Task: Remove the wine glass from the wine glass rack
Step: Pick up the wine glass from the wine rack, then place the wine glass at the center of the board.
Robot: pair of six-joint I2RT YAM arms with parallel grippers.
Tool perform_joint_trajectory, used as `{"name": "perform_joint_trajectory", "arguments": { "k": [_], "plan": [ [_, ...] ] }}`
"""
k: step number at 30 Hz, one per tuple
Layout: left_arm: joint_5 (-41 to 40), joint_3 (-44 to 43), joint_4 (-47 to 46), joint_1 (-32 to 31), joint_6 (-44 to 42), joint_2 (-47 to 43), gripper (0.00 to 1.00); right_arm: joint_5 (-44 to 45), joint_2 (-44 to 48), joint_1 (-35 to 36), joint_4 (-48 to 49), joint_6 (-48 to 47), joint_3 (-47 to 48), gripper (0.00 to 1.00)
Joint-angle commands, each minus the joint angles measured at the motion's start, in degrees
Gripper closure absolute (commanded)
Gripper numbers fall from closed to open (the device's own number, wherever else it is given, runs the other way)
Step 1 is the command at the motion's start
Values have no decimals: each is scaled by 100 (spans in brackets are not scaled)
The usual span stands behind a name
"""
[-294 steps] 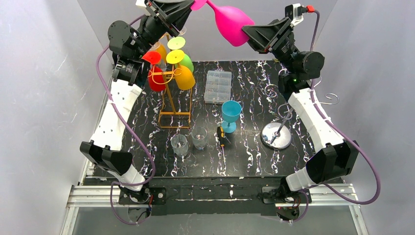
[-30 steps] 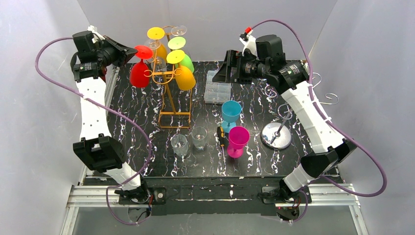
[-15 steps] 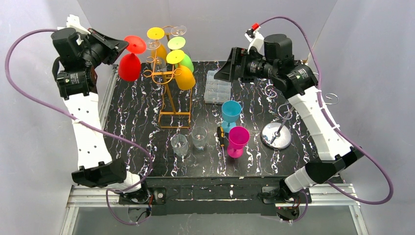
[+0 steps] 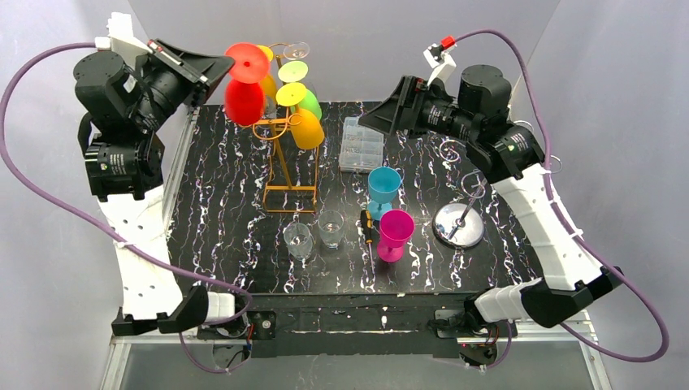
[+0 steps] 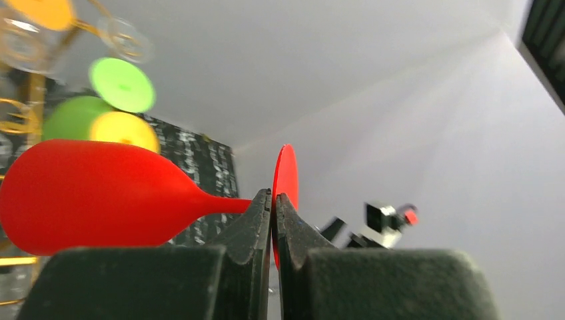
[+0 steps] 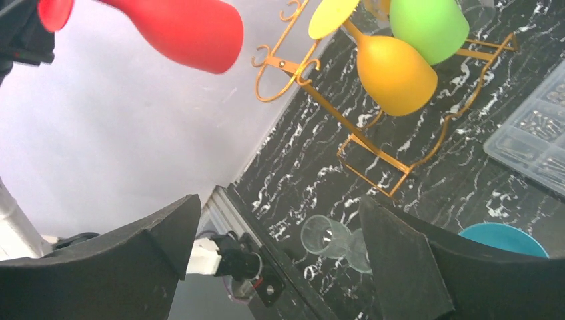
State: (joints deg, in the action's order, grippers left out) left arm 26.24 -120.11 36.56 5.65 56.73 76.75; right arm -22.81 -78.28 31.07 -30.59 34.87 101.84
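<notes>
My left gripper [image 4: 218, 70] is shut on the stem of the red wine glass [image 4: 243, 91], held high in the air at the upper left of the gold wine glass rack [image 4: 286, 166]. The left wrist view shows the red wine glass [image 5: 93, 197] lying sideways, its stem pinched in my left gripper [image 5: 274, 195]. Seen from the right wrist, the red wine glass [image 6: 180, 27] hangs apart from the rack [image 6: 373, 147]. Yellow, orange and green glasses [image 4: 305, 122] still hang on it. My right gripper [image 4: 375, 115] is open and empty, high over the back of the table.
On the table stand a teal glass [image 4: 383, 191], a pink glass [image 4: 396, 233] and two clear tumblers [image 4: 298, 240]. A screwdriver [image 4: 367, 228] lies between them. A clear plastic box [image 4: 362, 143] sits behind, and a silver wire stand [image 4: 460, 223] is at the right.
</notes>
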Motion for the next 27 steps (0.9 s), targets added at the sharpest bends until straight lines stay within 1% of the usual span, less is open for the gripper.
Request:
{"name": "perform_joint_trajectory", "arguments": {
  "k": [1,7,8,11,16,20,23,27],
  "plan": [
    [-266,-527,-87,-870,351,-47,100,-107,324,-40,962,342,-173,1],
    [-713,-849,-87,-2091,431,182,100,-94,347,-44,1227,408,-222,2],
    [-714,-1012,-178,-2534,542,341,100,-173,284,-69,1392,432,-217,2],
    [-519,-1043,-380,-2797,779,455,100,-206,297,-170,1436,416,-205,2],
    [-96,-751,-1191,-2875,1553,554,100,-328,430,-486,1691,412,-366,2],
    [109,-607,-1706,-2878,2195,653,100,-680,454,-813,2101,582,-535,2],
    [254,-489,-2044,-2886,2647,744,100,-1052,437,-1017,2735,999,-764,2],
    [353,-355,-2473,-2891,3148,814,100,-1304,445,-1068,3703,1563,-1199,2]
  ]
}}
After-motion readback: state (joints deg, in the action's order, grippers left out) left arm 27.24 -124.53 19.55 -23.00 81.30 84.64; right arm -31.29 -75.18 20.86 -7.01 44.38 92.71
